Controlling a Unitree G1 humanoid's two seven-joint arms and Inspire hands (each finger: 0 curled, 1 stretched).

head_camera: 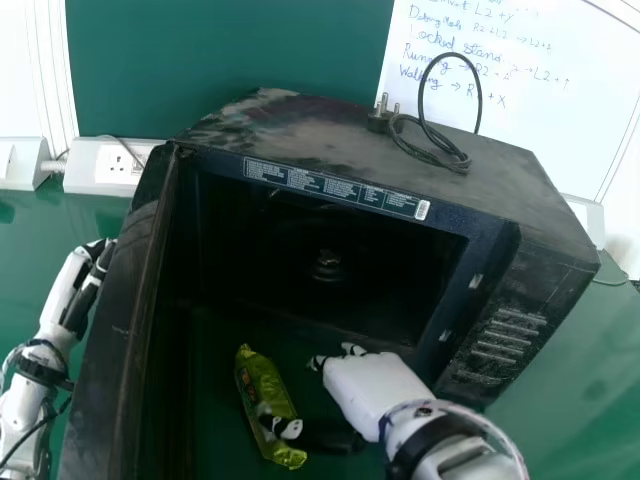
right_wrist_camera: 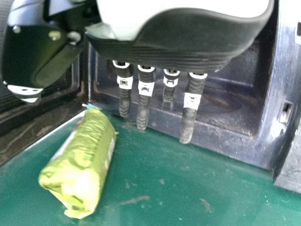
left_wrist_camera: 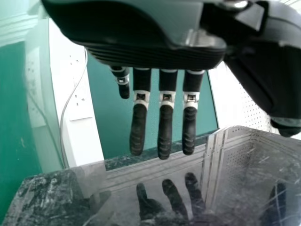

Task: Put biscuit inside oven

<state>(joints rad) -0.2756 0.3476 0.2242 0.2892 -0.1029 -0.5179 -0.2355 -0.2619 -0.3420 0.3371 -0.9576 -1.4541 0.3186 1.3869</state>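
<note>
One oven [head_camera: 300,130], black, standing on a green table [head_camera: 540,430]; door [head_camera: 120,330] open, so access is already provided. Two hands: the right [head_camera: 365,385] before the oven's mouth, fingers extended, grasping nothing; the left [left_wrist_camera: 150,54] beyond the door's outer side, fingers likewise extended, empty. One biscuit [head_camera: 262,395], green wrapper, lying on the table between door and right hand, outside the cavity. Outstanding, by judgement: grasp, lift, insertion, release.

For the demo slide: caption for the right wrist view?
Right hand, fingers straight, near the biscuit pack on the green table before the open oven.
</note>
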